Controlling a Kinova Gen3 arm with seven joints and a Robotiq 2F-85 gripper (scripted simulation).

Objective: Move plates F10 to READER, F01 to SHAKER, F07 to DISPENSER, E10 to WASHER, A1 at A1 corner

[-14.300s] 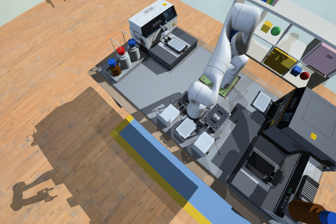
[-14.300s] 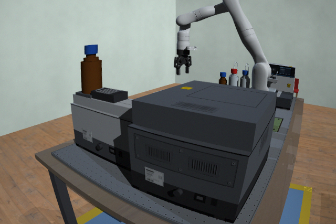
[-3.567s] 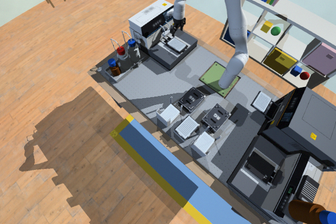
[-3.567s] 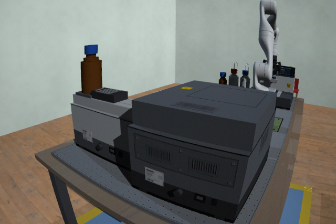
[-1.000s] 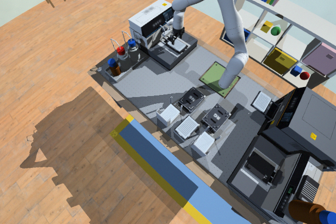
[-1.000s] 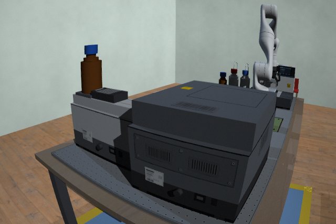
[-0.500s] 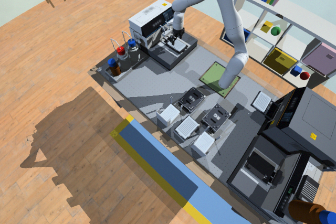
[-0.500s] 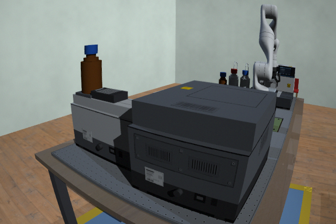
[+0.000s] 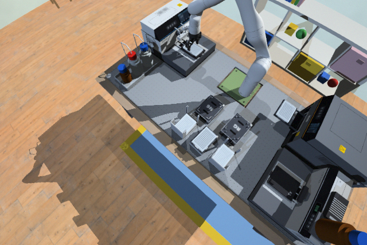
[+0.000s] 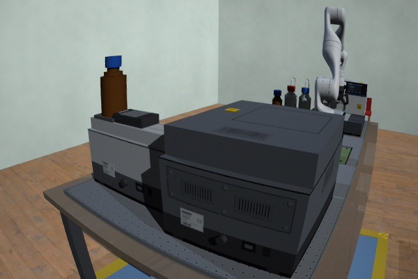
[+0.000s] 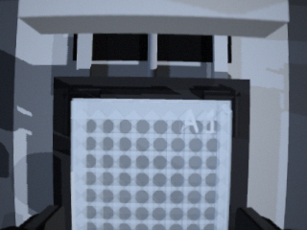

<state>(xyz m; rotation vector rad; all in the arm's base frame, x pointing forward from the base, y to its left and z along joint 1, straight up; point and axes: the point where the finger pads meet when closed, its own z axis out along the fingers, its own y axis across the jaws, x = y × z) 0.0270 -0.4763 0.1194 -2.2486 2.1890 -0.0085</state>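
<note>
Plate (image 11: 151, 165) cut off below; fingers spread, only tips visible.

plate under claw (image 11: 151, 168): looking like matt white plastic, translucent wells showing grey
nest around it (image 11: 241, 125): showing matt black, smooth
housing beyond claw (image 9: 160, 18): appearing as smooth white and dark panels, slight sheen
arm (image 9: 252, 28): showing smooth pale grey, satin
deck below (image 9: 166, 88): looking like matt grey perforated metal
floor (image 9: 59, 58): showing wood planks, matt
</note>
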